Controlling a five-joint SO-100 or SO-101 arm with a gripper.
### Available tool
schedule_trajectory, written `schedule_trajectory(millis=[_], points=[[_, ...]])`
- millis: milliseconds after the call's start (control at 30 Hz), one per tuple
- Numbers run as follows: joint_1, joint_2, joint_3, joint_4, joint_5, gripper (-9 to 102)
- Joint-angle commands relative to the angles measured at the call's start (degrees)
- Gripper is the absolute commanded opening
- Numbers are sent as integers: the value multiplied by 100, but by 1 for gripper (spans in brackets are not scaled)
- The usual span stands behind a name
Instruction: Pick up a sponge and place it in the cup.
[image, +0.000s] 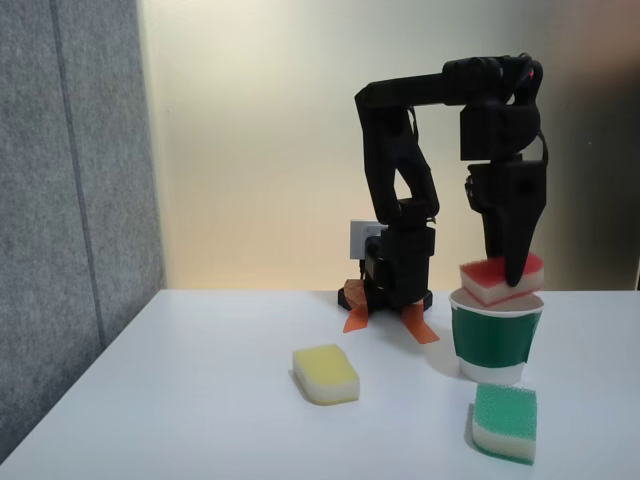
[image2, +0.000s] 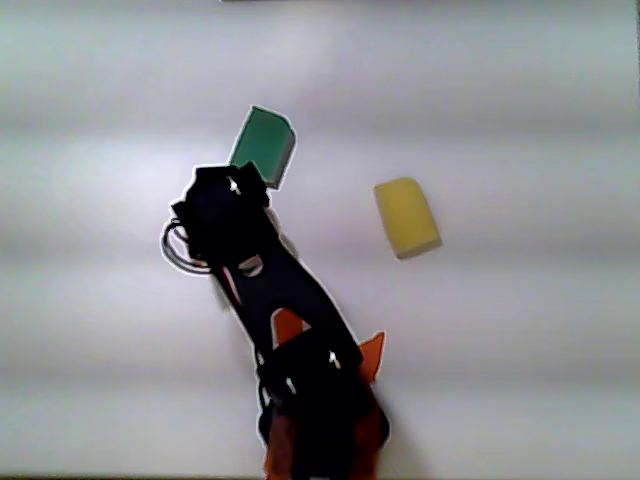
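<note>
The sponge (image: 498, 278), red on top and whitish beneath, sits tilted on the white rim of the cup (image: 494, 340), its right end raised a little; it rests across the mouth and has not dropped inside. The cup, dark green with a white base, stands upright on the counter (image: 200, 400) at the right in the fixed view.

The end effector (image: 514, 272) points straight down over the cup, its dark fingers narrowed to a tip that meets the sponge near its right half. The fingers look close together and pressed on the sponge, but whether they pinch it or merely touch it cannot be told from this angle. In the other view, looking down from above, the black arm (image2: 270, 300) covers the cup and the sponge.

In the fixed view a green-topped sponge (image: 505, 422) lies just in front of the cup, flat on the counter. A yellow sponge (image: 326, 374) lies flat, well apart to the left. Orange tape strips (image: 418, 322) mark the arm's base.
</note>
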Motion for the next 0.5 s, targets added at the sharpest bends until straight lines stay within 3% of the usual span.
schedule_trajectory(millis=[0,367,467], points=[[-53,149,-62,35,18,22],[44,70,-193,88,-167,25],[70,44,-387,308,-176,17]])
